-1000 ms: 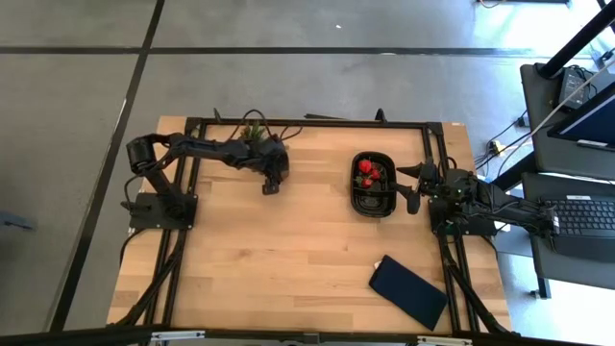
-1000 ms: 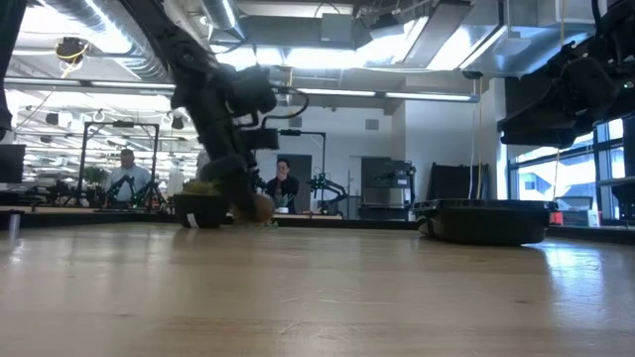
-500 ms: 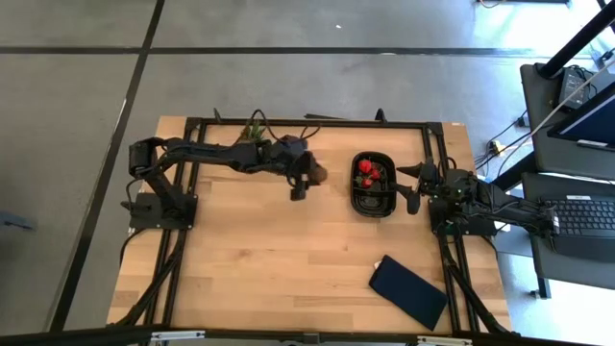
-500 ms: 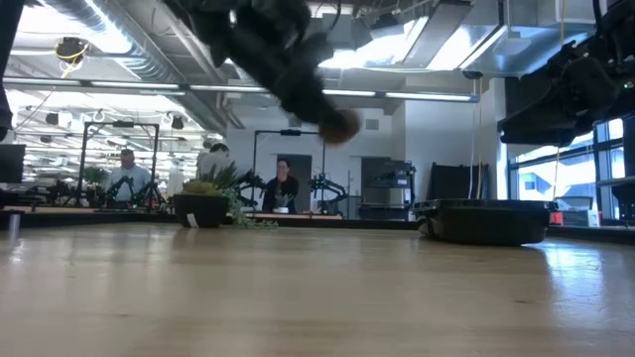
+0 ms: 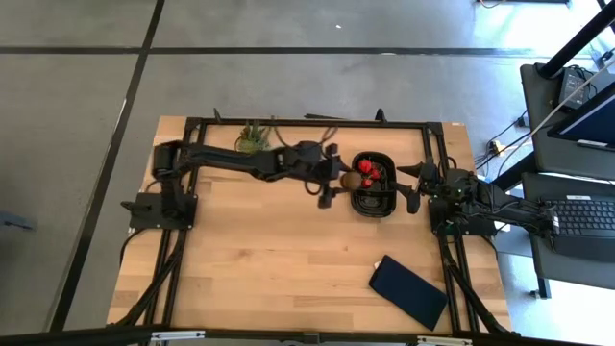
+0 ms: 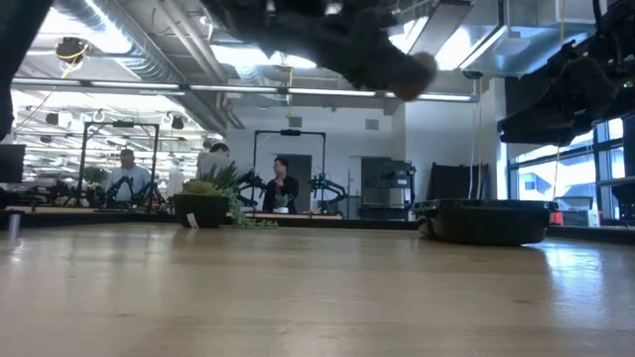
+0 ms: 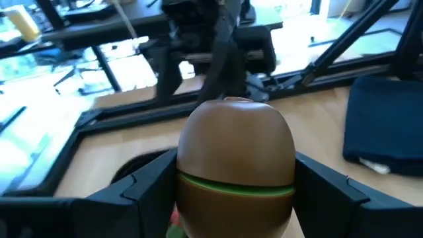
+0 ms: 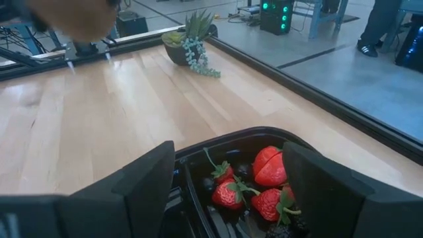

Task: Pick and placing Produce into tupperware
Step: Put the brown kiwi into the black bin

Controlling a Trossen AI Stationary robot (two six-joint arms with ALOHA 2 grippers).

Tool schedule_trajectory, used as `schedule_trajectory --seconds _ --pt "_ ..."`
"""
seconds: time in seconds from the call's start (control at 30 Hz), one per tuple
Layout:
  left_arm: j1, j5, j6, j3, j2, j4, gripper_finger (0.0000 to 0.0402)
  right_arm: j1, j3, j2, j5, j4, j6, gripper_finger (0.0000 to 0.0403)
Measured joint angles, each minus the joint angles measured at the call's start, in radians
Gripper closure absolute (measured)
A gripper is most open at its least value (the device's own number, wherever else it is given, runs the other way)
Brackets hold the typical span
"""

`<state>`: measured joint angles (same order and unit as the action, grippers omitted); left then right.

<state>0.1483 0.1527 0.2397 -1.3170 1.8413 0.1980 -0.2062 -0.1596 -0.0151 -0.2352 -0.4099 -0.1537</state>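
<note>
The black tupperware (image 5: 373,196) sits on the table's far right part and holds red strawberries (image 8: 254,178) and dark berries. My left gripper (image 5: 336,183) hangs in the air at the tupperware's left rim, shut on the brown round fruit (image 7: 236,158). The low view shows that fruit (image 6: 415,67) high above the tabletop. My right gripper (image 5: 413,188) waits open just right of the tupperware (image 8: 218,149), apart from it. My left gripper pinches the brown fruit between its two fingers (image 7: 125,195), one on each opposite side (image 7: 188,165) of the round body. The arm reaches in from the table's left. The fruit is lifted clear, by the tupperware's left rim (image 5: 353,183).
A small potted plant (image 5: 253,135) stands at the table's far edge, behind my left arm. A flat dark-blue rectangle (image 5: 409,291) lies near the table's near right corner. Black frame rails run around the table. People sit in the room beyond the far edge (image 6: 283,186).
My left gripper has carried the brown fruit up from the tabletop beside the plant and swung toward the table's right edge, arriving at the tupperware's left rim. The fruit has been lifted clear and now hangs high above the table.
</note>
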Motion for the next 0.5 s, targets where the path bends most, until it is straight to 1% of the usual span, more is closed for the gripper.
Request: schedule_trajectory --seconds 0.13,0.27,0.4,0.5 --pt "-0.013 0.025 -0.002 -0.117 0.116 -0.013 0.0154 0.000 0.000 0.000 0.000 -0.006 -0.011 0.0121" --pt "-0.014 0.027 -0.003 -0.221 0.215 -0.039 0.0154 0.000 0.000 0.000 0.000 -0.020 -0.026 0.0121" --pt "-0.013 0.029 -0.028 -0.302 0.310 -0.051 0.0154 0.000 0.000 0.000 0.000 -0.021 -0.026 0.0121" --pt "-0.013 0.067 -0.066 -0.348 0.369 -0.048 0.0154 0.000 0.000 0.000 -0.001 -0.021 -0.026 0.0121"
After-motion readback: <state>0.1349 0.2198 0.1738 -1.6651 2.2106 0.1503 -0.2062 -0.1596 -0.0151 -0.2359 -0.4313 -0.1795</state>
